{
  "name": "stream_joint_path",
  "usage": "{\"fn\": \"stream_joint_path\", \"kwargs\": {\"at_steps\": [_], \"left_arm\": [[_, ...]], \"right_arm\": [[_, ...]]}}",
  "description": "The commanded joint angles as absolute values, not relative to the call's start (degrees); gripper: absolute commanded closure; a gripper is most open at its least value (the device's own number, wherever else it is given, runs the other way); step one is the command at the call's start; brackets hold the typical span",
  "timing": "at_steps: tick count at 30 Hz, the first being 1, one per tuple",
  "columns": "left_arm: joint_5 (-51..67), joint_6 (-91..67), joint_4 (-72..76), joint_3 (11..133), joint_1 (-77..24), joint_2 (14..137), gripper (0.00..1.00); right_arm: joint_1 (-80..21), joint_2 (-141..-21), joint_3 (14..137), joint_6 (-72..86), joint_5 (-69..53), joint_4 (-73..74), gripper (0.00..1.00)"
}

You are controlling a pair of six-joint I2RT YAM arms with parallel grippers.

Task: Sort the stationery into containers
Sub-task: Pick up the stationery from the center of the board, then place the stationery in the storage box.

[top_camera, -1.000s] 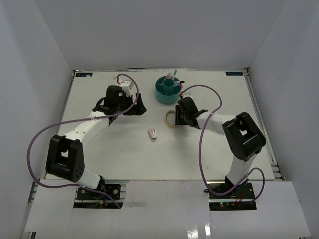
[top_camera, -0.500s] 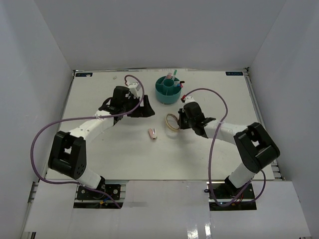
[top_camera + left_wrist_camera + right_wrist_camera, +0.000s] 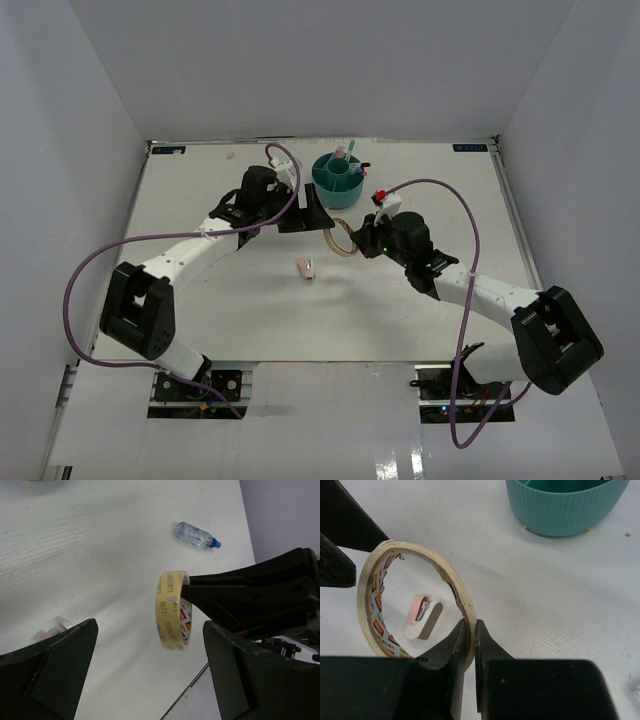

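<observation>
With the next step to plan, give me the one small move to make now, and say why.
Probably ease the left gripper forward onto the masking tape roll. Its fingers are open with the roll ahead between them, while the right gripper pinches the roll's wall, short of the teal organizer.

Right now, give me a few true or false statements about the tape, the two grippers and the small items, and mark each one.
1. The right gripper is shut on the wall of the tape roll. True.
2. The tape roll lies flat. False: it stands on edge in the gripper.
3. The left gripper is open and holds nothing. True.
4. The pink eraser sits inside the teal organizer. False: it lies on the table.
5. The blue-capped bottle stands upright. False: it lies on its side on the table.
</observation>
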State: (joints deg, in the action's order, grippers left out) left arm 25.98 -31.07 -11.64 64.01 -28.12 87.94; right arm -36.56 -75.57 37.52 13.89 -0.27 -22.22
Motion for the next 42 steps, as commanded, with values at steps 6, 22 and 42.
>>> {"fn": "stream_joint_path", "kwargs": {"at_steps": [6,22,42], "left_arm": [[27.42,-34.72,-13.18,69.52,-30.32,90.26,0.17],[27.16,-34.72,-15.91,73.21,-31.9,93.34,0.74],[-12.38,-32.87,-23.91,87.79,-31.99,95.53,0.94]], "right_arm": [[-36.83,-73.92,36.39,12.65,-0.97,-26.98,0.92],[-36.83,-73.22,35.77,12.74,-0.26,-26.99,0.81],[-36.74,-56.43,35.33,18.28,16.52,-8.7,0.1]]}}
